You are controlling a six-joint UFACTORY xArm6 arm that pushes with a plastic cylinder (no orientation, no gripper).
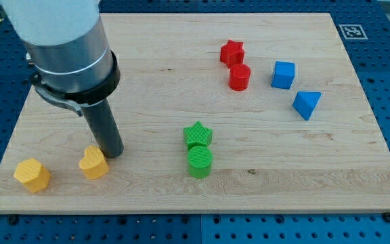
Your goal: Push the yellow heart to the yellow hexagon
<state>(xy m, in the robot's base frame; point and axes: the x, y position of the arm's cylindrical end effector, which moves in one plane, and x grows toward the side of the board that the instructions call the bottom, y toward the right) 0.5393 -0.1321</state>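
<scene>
Heart nearly at the hexagon, rod pressed against it

Nearest, the yellow hexagon [32, 175] sits bottom left, the yellow heart [93, 163] near on its right; my tip [113, 154], a bare rod with nothing to open or close, touches the heart's right side, so a short leftward push should finish it.

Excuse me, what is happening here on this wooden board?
A robot arm is pushing blocks with a dark rod. My tip stands just right of the yellow heart, close against it. The yellow hexagon lies apart, further toward the view's left. The heart has not reached it yet.
</scene>
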